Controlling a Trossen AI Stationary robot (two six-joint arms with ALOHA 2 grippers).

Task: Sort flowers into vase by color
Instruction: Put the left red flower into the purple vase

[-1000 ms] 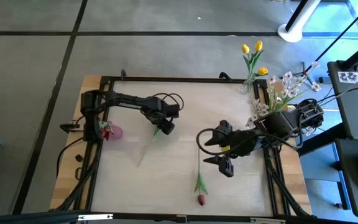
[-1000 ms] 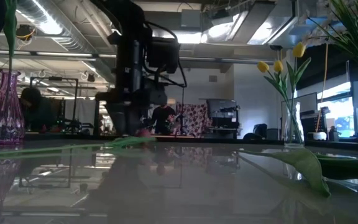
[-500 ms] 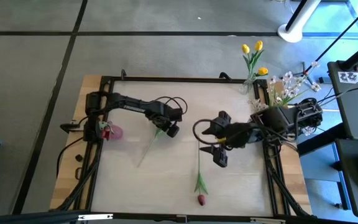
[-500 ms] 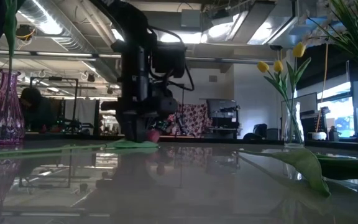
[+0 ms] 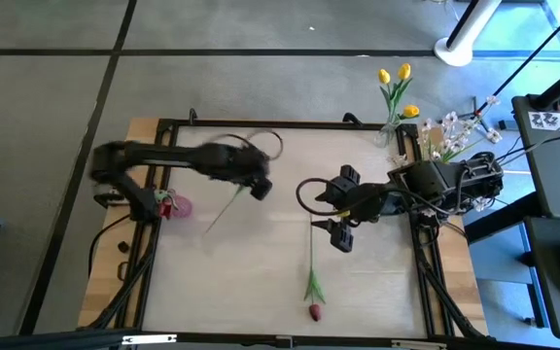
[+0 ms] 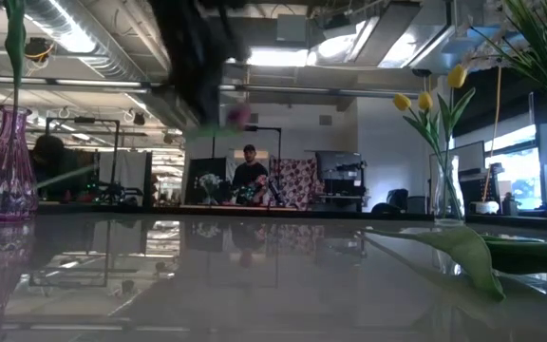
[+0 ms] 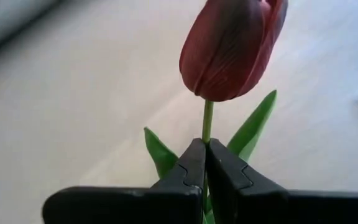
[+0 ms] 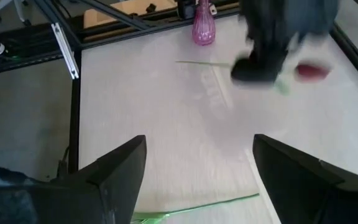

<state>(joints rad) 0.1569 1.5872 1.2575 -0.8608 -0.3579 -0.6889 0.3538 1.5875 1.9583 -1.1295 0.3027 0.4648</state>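
Observation:
A dark red tulip is up in the air, with my left gripper shut on its stem over the table's left middle. Its green stem slants away below the gripper toward the pink vase. A second dark red tulip lies flat near the front edge. My right gripper hovers open over that tulip's stem end, touching nothing. Yellow tulips stand in a clear vase at the far right, with white blossoms beside them. My left gripper pinches the tulip's thin stem between its two fingertips, just below the bloom and where the leaves branch off. The bloom stands out beyond the fingertips. The bloom is lifted well clear of the table; whether the stem's lower end touches, I cannot tell.
The pink vase stands at the left edge beside the left arm's base. A black frame rims the table. The clear vase stands at the far right corner. People and equipment show in the room behind.
My left gripper has shut on the tulip's stem and risen with it, drifting toward the table's far left. The tulip, flat on the table before, is now lifted, bloom high. My right gripper has moved a little toward the far edge, still open.

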